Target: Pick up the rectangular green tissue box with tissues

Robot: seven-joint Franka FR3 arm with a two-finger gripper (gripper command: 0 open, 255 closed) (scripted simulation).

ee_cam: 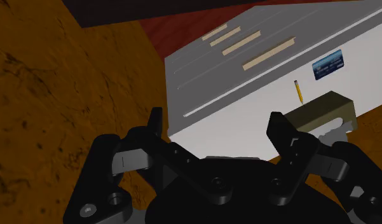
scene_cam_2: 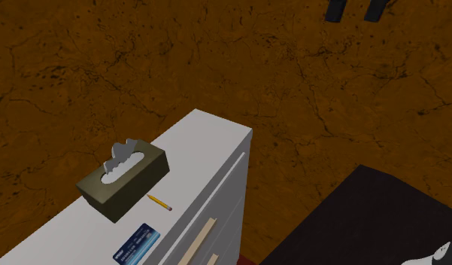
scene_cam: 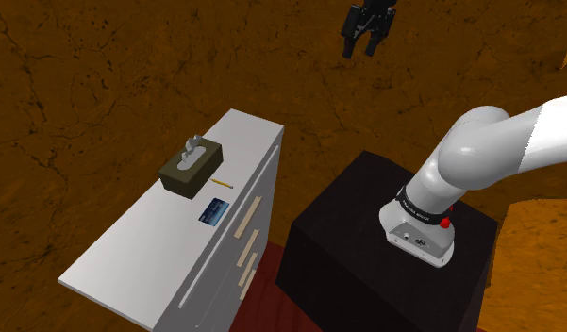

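Hand [scene_cam: 358,49] open, well apart; pencil [scene_cam_2: 159,202] and card [scene_cam_2: 137,242] near olive tissue box [scene_cam_2: 122,179].

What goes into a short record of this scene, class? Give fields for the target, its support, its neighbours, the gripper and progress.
target: olive-green tissue box, white tissue poking out
support: top of white drawer cabinet
neighbours: yellow pencil beside the box; blue card further along the top
hand: gripper open, empty, above the brown floor, away from the cabinet
progress: box not yet grasped
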